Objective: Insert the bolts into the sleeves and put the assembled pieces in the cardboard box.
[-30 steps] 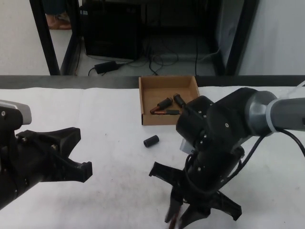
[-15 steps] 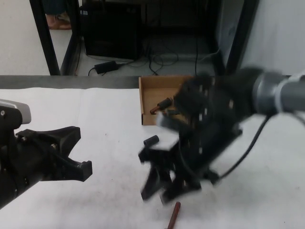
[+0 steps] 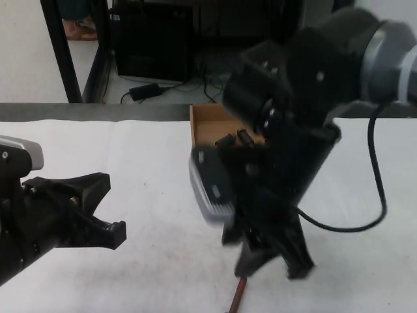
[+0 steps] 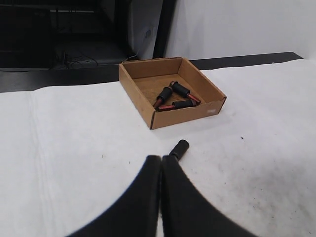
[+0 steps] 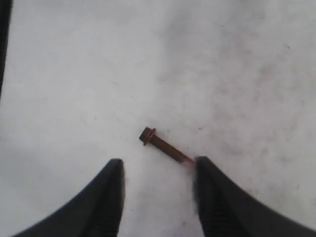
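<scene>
Bolt (image 5: 163,144) lies flat on the white cloth (image 4: 74,148), loose, head end away from the right gripper (image 5: 158,163). Its thread tip is right at one fingertip; cannot tell if touching. Right gripper is spread wide over the bolt, nothing between the fingers. In the high view that arm stands tall mid-bench, with the bolt on the cloth just below its fingers at the near edge.

Sleeve (image 4: 179,148) lies on its side on the cloth, alone, between the left gripper (image 4: 160,160) and the cardboard box (image 4: 185,114), just past the fingertips. Left gripper fingers are pressed together, holding nothing, well above the cloth at the bench's left.

The box sits at the far side of the cloth, with three assembled pieces (image 4: 173,98) inside, touching each other.
</scene>
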